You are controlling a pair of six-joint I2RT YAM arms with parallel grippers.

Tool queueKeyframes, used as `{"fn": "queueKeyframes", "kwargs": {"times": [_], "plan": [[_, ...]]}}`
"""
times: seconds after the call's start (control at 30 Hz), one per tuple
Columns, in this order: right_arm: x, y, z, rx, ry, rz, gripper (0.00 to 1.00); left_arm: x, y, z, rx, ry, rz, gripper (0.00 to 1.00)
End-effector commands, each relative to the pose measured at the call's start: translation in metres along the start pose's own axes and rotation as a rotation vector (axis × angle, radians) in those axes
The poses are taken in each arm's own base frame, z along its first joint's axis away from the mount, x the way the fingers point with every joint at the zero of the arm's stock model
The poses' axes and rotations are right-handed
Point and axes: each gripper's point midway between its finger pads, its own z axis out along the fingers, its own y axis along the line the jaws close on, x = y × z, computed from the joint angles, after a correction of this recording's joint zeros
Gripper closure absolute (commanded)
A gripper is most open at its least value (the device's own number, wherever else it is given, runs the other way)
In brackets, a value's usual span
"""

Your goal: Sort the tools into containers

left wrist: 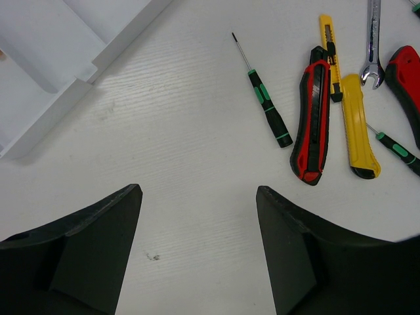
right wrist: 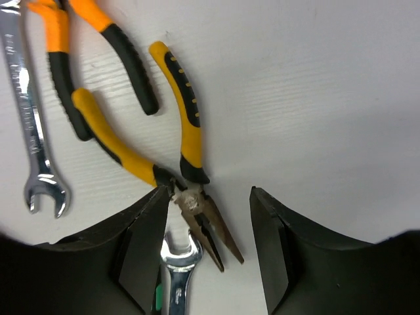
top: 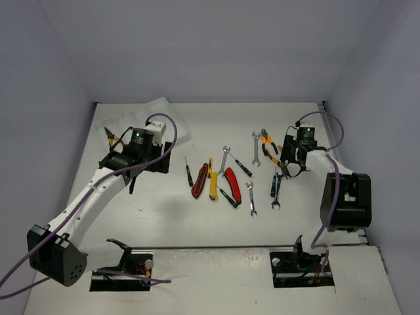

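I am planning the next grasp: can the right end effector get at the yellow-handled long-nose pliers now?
Probably yes. The right end effector is open astride the long-nose pliers at the pivot, nothing lying over them; a wrench close by their nose might get nudged.

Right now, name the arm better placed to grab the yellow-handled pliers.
The right arm: its open jaws straddle the yellow-handled needle-nose pliers; the left arm hangs over white table elsewhere.

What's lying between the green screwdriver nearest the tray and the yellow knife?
A red and black knife lies there, close beside the yellow knife, with bare table between it and the screwdriver. The left wrist view shows it clearly.
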Motion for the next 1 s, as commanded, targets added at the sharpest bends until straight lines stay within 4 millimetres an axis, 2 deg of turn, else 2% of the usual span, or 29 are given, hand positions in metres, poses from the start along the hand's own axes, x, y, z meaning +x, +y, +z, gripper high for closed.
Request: {"fn": "queueKeyframes", "kwargs": {"times": [0.0, 0.13, 0.3, 0.8, 0.87, 0.97], "plan": [[-0.049, 0.008, -0.04, -0.043, -0.188, -0.033, 0.49, -0.017, -0.002, -0.001, 0.01, -0.061, -0.027, 0.33], [-0.039, 0.015, -0.039, -0.091, -0.164, -0.057, 0.49, -0.017, -0.002, -0.001, 0.01, -0.059, -0.026, 0.33], [-0.018, 0.012, -0.025, -0.082, -0.101, -0.067, 0.49, -0.018, -0.002, -0.003, 0.015, -0.068, -0.026, 0.33], [0.015, 0.006, -0.002, -0.016, 0.0, -0.098, 0.53, -0.019, 0.003, -0.007, -0.009, -0.083, -0.02, 0.33], [0.02, 0.013, -0.001, -0.028, 0.012, -0.117, 0.53, -0.019, 0.003, -0.007, -0.009, -0.082, -0.019, 0.33], [0.024, 0.012, 0.002, -0.012, 0.023, -0.119, 0.53, -0.018, 0.002, -0.006, -0.007, -0.079, -0.018, 0.33]]}}
